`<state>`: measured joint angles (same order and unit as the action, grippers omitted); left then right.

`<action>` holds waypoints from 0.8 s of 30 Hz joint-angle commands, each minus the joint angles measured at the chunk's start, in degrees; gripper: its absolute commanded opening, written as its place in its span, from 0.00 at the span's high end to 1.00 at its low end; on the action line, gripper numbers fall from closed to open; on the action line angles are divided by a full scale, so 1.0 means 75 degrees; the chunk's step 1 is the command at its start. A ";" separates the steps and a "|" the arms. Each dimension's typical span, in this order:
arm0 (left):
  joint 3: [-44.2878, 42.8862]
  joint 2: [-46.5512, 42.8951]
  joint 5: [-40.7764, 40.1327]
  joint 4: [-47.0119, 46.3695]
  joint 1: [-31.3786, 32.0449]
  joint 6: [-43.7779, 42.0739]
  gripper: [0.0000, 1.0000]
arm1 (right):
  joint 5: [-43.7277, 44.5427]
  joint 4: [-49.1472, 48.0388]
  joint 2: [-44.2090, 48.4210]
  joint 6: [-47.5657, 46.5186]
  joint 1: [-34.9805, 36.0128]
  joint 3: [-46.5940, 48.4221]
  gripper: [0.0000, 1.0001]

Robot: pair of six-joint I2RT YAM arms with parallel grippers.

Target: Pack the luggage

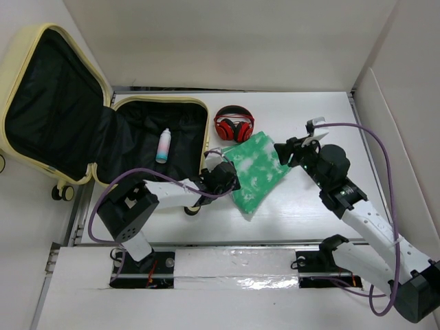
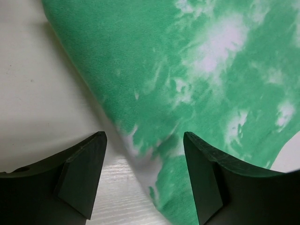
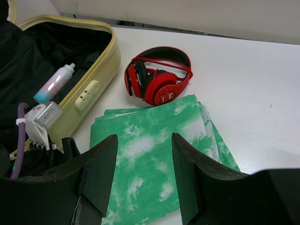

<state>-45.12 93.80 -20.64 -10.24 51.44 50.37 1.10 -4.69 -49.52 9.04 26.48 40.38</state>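
The luggage (image 1: 103, 96) lies open at the left, pale yellow with black lining, and a small white and teal bottle (image 1: 163, 146) rests in its right half. Beside it on the table lies a folded green-and-white cloth (image 1: 260, 172). My left gripper (image 1: 231, 180) is low at the cloth's left edge. In the left wrist view it (image 2: 143, 180) stands open, with the cloth's edge (image 2: 187, 93) lying between the fingers and not pinched. My right gripper (image 1: 284, 152) hovers at the cloth's right corner. In the right wrist view it (image 3: 143, 176) is open above the cloth (image 3: 154, 154).
Red headphones (image 1: 234, 124) lie just behind the cloth, close to the luggage's right rim (image 3: 101, 70). The bottle (image 3: 56, 83) shows inside the case. White walls close the table at the back and right. A purple cable (image 1: 385, 165) loops beside the right arm.
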 commanded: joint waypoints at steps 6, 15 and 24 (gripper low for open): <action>-0.0486 0.0933 -0.0411 0.0733 -0.0214 0.0362 0.43 | 0.0181 -0.0406 0.0051 -0.0010 0.0126 0.0053 0.44; -0.1120 0.1556 -0.1032 0.0393 -0.0074 -0.0304 1.00 | 0.0111 -0.0406 0.0216 0.0014 0.0196 0.0030 0.44; -0.1390 -0.0328 -0.0706 0.0287 -0.0003 -0.1908 1.00 | 0.0321 -0.0406 0.0519 0.0014 0.0266 -0.0017 0.44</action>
<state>-53.78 100.18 -26.52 -9.69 51.37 43.72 2.00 -4.71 -48.27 9.04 27.90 40.34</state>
